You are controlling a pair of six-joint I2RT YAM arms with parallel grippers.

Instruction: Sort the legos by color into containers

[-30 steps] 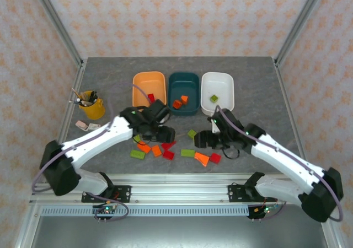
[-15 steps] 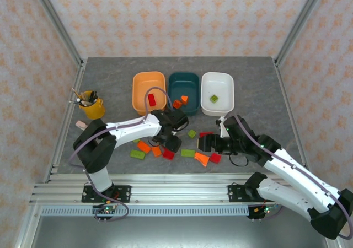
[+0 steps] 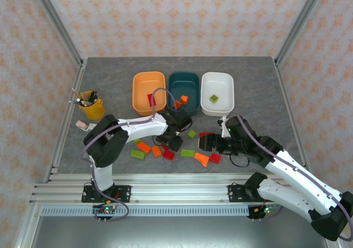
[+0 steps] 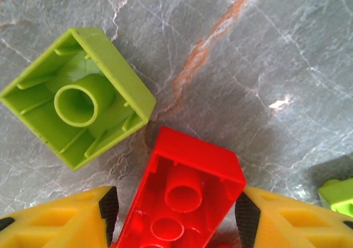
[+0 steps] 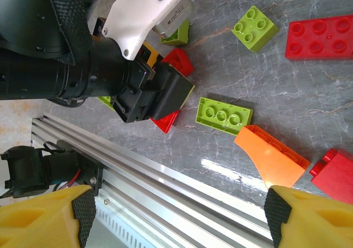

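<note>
Loose legos lie on the grey table between my arms. An upturned red brick [image 4: 182, 198] rests on the table between my left gripper [image 4: 176, 215], whose pads [image 4: 247, 217] are closing on its sides. A green brick [image 4: 77, 96] lies upside down just beyond. From above, the left gripper [image 3: 174, 144] is low in the pile. My right gripper [image 3: 207, 144] hovers open beside it. In its wrist view the right gripper [image 5: 181, 217] holds nothing, and an orange brick [image 5: 270, 157] lies by its right finger. The orange tub [image 3: 136, 88] holds a red brick, the teal tub [image 3: 183, 75] orange and red ones, the white tub [image 3: 230, 91] a green one.
A yellow cup of pens [image 3: 92, 106] stands at the left. The aluminium rail [image 3: 176, 184] runs along the near edge. More bricks lie around: a green oblong [image 5: 225, 116], a green square [image 5: 255, 27], a red one [image 5: 319, 36].
The left arm swung its gripper right into the pile and its jaws narrowed around the red brick. The right gripper barely moved and opened a little wider.
</note>
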